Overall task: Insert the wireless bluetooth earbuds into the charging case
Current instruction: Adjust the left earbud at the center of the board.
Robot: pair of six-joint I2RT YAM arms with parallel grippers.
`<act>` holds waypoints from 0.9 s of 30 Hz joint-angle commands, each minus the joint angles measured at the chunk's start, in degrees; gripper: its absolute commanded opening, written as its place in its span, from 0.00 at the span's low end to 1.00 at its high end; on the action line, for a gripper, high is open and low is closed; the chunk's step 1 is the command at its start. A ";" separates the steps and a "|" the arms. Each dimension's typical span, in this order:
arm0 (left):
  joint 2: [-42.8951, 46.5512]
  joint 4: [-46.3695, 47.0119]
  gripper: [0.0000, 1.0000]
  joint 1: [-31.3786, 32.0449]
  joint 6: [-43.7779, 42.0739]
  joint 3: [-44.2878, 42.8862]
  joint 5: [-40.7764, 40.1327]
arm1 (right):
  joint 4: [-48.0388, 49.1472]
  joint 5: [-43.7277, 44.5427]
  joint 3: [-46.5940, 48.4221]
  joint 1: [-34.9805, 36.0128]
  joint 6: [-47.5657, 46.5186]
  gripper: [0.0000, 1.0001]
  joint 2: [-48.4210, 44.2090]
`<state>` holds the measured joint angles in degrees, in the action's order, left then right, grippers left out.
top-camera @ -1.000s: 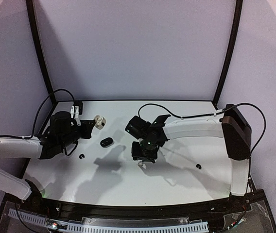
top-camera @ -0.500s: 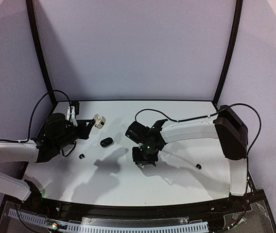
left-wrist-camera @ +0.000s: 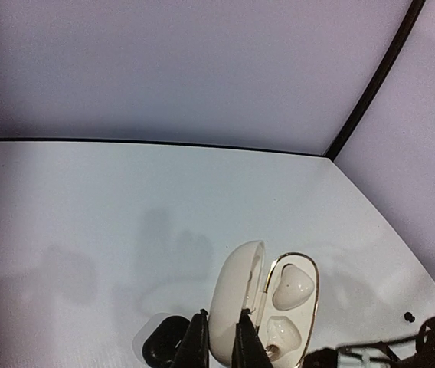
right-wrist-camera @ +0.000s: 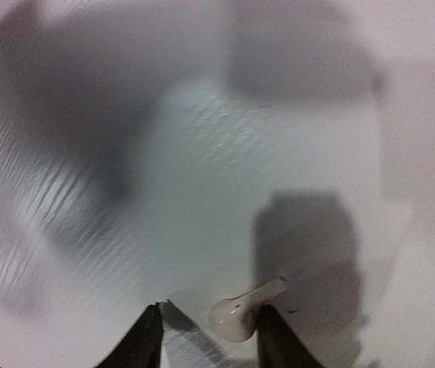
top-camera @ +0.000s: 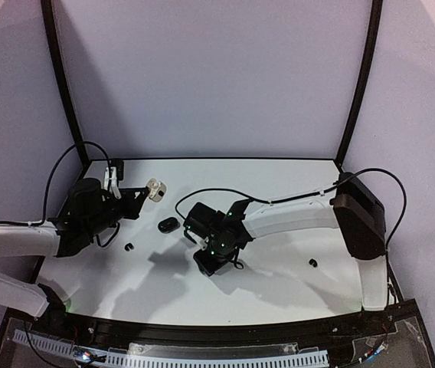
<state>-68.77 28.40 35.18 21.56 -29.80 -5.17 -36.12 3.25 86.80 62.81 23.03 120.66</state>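
My left gripper (top-camera: 142,192) is shut on the rounded lid of an open white charging case (top-camera: 155,189), held above the back left of the table. In the left wrist view the fingers (left-wrist-camera: 219,341) pinch the lid of the case (left-wrist-camera: 237,299), and its gold-rimmed half shows two white hollows. My right gripper (top-camera: 210,261) is low over the table's middle. In the right wrist view its jaws (right-wrist-camera: 210,337) stand open around a white stemmed earbud (right-wrist-camera: 237,314), which touches the right finger. The second white earbud is not in view.
A closed black case (top-camera: 168,225) lies between the grippers and also shows in the left wrist view (left-wrist-camera: 160,349). One black earbud (top-camera: 129,247) lies near the left arm, another (top-camera: 312,263) to the right. The black frame rims the white table (top-camera: 279,291).
My right gripper has moved left and toward the near edge, low over the table. The left gripper has stayed put with the white case.
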 commanded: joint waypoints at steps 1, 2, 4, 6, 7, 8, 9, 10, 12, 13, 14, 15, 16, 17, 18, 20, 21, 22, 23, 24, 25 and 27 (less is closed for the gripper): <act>0.63 1.73 0.01 -0.54 0.50 0.70 0.74 | -0.20 -1.98 -3.20 1.75 -9.30 0.46 -1.17; 0.52 1.79 0.01 -0.61 0.50 0.71 0.83 | 1.05 -0.96 -4.29 1.77 -9.24 0.52 -3.13; 0.37 1.82 0.01 -0.63 0.56 0.73 0.98 | 3.08 -0.16 -5.16 1.77 -8.74 0.57 -5.56; 0.31 1.96 0.01 -0.71 0.58 0.77 1.14 | 5.33 -0.05 -6.60 1.66 -8.16 0.59 -8.05; 0.24 2.00 0.01 -0.72 0.59 0.77 1.20 | 6.98 0.02 -7.74 1.62 -7.81 0.59 -9.32; 0.27 2.00 0.01 -0.72 0.52 0.77 1.28 | 8.26 -0.14 -9.66 1.44 -7.73 0.59 -11.15; 0.34 2.05 0.01 -0.73 0.50 0.79 1.29 | 10.00 -0.73 -11.56 1.29 -7.91 0.59 -12.60; 0.37 2.04 0.01 -0.68 0.46 0.79 1.34 | 11.18 -1.25 -12.93 1.06 -8.58 0.58 -13.56; 0.47 2.08 0.01 -0.72 0.42 0.78 1.38 | 17.16 -2.90 -18.45 1.01 -13.53 0.57 -17.46; 0.52 2.04 0.01 -0.72 0.41 0.83 1.39 | 18.74 -2.96 -20.06 1.07 -15.56 0.56 -18.48; 0.59 2.02 0.01 -0.72 0.41 0.87 1.39 | 21.91 -3.81 -21.73 1.00 -19.35 0.56 -19.64; 0.60 1.94 0.01 -0.73 0.35 0.82 1.53 | 26.59 -5.75 -25.99 0.82 -24.55 0.56 -22.45; 0.62 1.93 0.01 -0.73 0.33 0.76 1.59 | 29.54 -6.44 -28.03 0.64 -28.08 0.56 -23.77; 0.60 1.90 0.01 -0.73 0.32 0.67 1.70 | 32.75 -7.91 -29.46 -0.04 -33.16 0.57 -24.68; 0.54 1.78 0.01 -0.73 0.32 0.60 1.78 | 33.86 -7.97 -29.15 -0.34 -34.09 0.57 -24.45; 0.29 1.69 0.01 -0.73 0.32 0.43 1.82 | 31.64 -5.86 -25.63 -1.16 -34.19 0.56 -22.20; 0.19 1.62 0.01 -0.73 0.37 0.35 1.83 | 27.63 -5.06 -21.45 -1.74 -33.66 0.55 -19.58; 0.10 1.62 0.01 -0.73 0.38 0.31 1.83 | 24.21 -4.79 -18.56 -2.03 -33.64 0.54 -17.21; 0.07 1.58 0.01 -0.73 0.34 0.22 1.78 | 19.37 -5.14 -15.47 -2.20 -33.93 0.54 -14.29; 0.06 1.57 0.01 -0.73 0.33 0.20 1.75 | 17.39 -5.92 -12.90 -2.28 -34.32 0.53 -13.01; -0.02 1.55 0.01 -0.77 0.32 0.25 1.70 | 13.56 -7.71 -10.29 -2.48 -35.49 0.52 -10.73; -0.04 1.61 0.01 -0.85 0.30 0.33 1.66 | 9.89 -9.22 -7.64 -2.60 -36.60 0.51 -8.38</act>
<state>-68.88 28.75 34.85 21.67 -29.80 -3.81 -15.86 -2.68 73.69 60.82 -9.23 107.59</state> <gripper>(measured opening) 0.068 0.516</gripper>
